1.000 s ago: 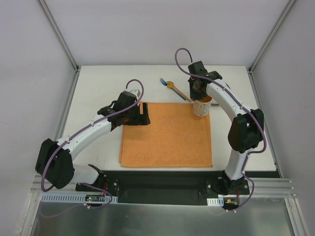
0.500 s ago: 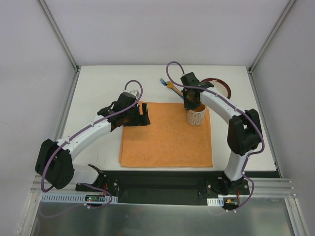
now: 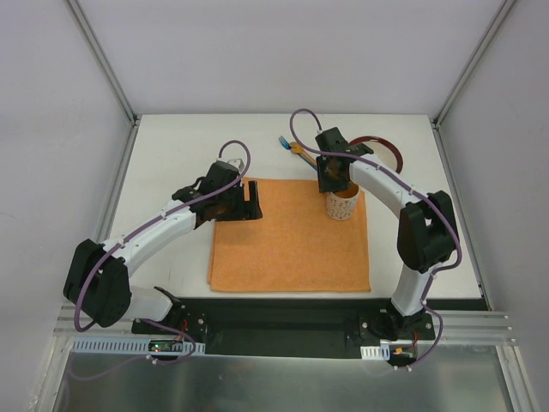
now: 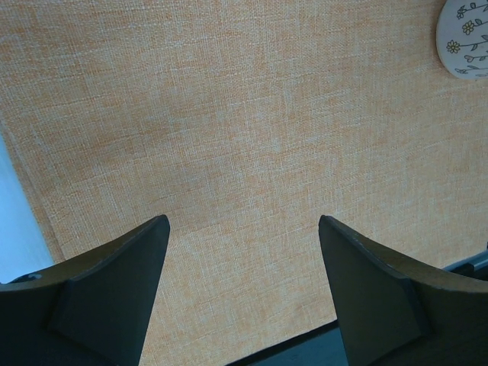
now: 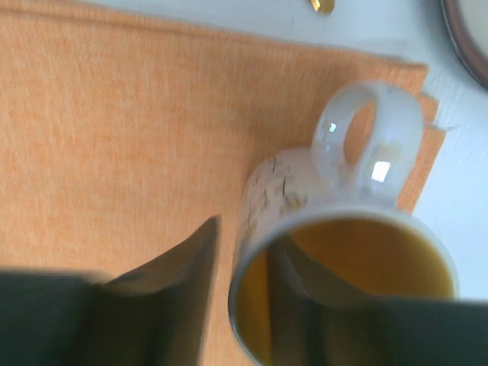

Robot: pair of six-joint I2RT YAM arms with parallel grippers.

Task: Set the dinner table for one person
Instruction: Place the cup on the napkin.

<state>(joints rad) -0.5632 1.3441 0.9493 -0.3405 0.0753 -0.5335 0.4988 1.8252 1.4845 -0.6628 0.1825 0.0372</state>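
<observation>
A white floral mug (image 3: 341,204) with an orange inside stands upright on the back right part of the orange placemat (image 3: 292,245), which lies on the dinner table (image 3: 171,163). My right gripper (image 3: 333,176) hangs over the mug's rim. In the right wrist view one finger is inside the mug (image 5: 343,198) and the other is outside, with a gap to the wall; the right gripper (image 5: 245,232) is open. My left gripper (image 3: 251,199) hovers open and empty over the mat's back left corner. Between its fingers the left gripper (image 4: 242,221) shows only bare cloth (image 4: 244,114).
A dark-rimmed plate (image 3: 382,153) lies on the table behind the mug, to the right. A blue-handled fork and a gold spoon (image 3: 296,147) lie behind the mat. The mug's side (image 4: 465,38) shows at the left wrist view's top right corner.
The right arm carried the mug leftward onto the mat, uncovering the plate behind it. Its jaws have since widened off the mug's wall. The left arm has barely moved.
</observation>
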